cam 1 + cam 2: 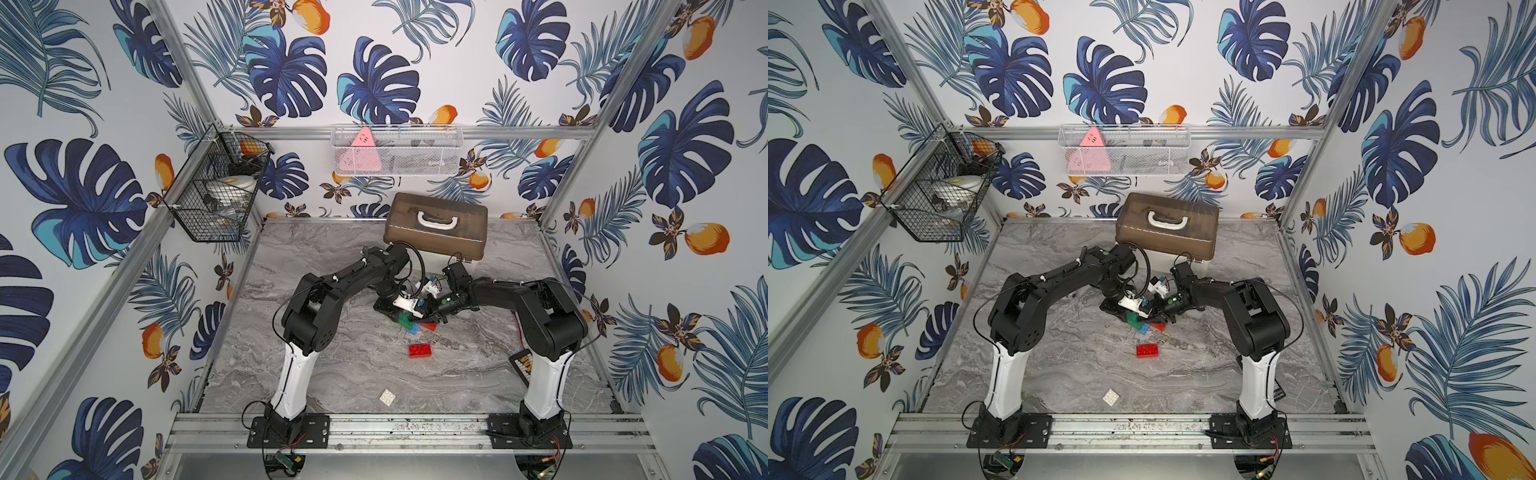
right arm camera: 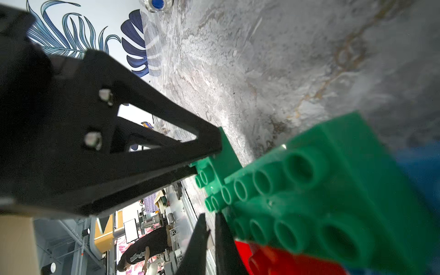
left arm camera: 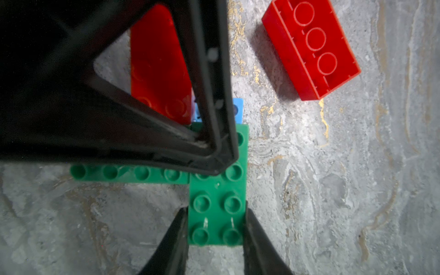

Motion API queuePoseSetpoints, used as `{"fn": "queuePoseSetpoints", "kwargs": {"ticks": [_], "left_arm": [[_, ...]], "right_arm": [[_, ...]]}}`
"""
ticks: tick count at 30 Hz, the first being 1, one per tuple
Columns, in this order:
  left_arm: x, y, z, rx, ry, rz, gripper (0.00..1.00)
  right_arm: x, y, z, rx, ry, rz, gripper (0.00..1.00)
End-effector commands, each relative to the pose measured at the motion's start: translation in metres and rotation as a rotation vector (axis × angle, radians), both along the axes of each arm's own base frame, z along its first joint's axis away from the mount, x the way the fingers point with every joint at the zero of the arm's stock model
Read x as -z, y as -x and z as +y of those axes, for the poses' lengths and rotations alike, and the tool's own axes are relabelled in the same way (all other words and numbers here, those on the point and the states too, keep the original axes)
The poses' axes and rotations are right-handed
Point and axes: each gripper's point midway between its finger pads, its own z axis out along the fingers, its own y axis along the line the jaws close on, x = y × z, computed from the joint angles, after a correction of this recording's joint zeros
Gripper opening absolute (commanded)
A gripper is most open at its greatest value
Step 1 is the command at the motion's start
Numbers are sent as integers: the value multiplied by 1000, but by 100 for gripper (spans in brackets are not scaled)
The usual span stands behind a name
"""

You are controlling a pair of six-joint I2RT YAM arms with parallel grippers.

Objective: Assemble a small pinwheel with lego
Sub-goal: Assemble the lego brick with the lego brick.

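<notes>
Left gripper (image 3: 215, 210): clamped on one end of a green brick (image 3: 216, 188), one finger against each long side.

Right gripper (image 2: 212, 217): jaws pinched together with nothing between them. In the left wrist view its tip sits on the same green brick, at the end where that brick meets the others.

Table (image 1: 332, 374): grey marble top, both arms reaching to its middle.

Box (image 1: 415, 239): brown, white handle, at the far edge behind the grippers.

Pinwheel (image 1: 409, 323): partly built, at the table's centre under both grippers.
- The held green brick and a second green brick (image 3: 128, 172) stand at right angles.
- A joined red brick (image 3: 157, 59) and a blue brick (image 3: 238, 110) sit beside them; the blue one is mostly hidden.
- No white centre is fitted.

Loose red brick (image 1: 420, 351): just near of the pinwheel, apart from it, lying studs down with its hollow underside up.

White brick (image 1: 387, 397): alone close to the near edge, well apart from the rest.

Risks, as judged:
- Pressing on one end of the green brick may tip the cluster or spring a half-seated joint.
- Opening the left grip may drag the green brick sideways and twist the arms out of square.
- The loose red brick cannot be pressed on as it lies and needs turning, and it may slip during that regrasp.
</notes>
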Motion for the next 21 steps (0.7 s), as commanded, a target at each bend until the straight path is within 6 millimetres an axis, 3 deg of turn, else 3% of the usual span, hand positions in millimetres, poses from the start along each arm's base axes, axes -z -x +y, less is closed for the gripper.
{"fn": "queuePoseSetpoints", "kwargs": {"ticks": [1, 9, 18, 20, 21], "left_arm": [[-13, -33, -30, -27, 137, -133, 4], [-5, -20, -31, -102, 157, -90, 12], [-14, -25, -33, -139, 159, -85, 19], [-17, -25, -34, -151, 164, -78, 33], [-20, -26, -35, -160, 175, -74, 83]], "right_arm": [[40, 25, -25, 14, 227, 104, 13], [54, 24, -40, 22, 348, 103, 13], [54, 26, -42, 29, 342, 86, 12], [50, 20, -38, 36, 312, 86, 12], [46, 17, -35, 42, 298, 85, 12]]}}
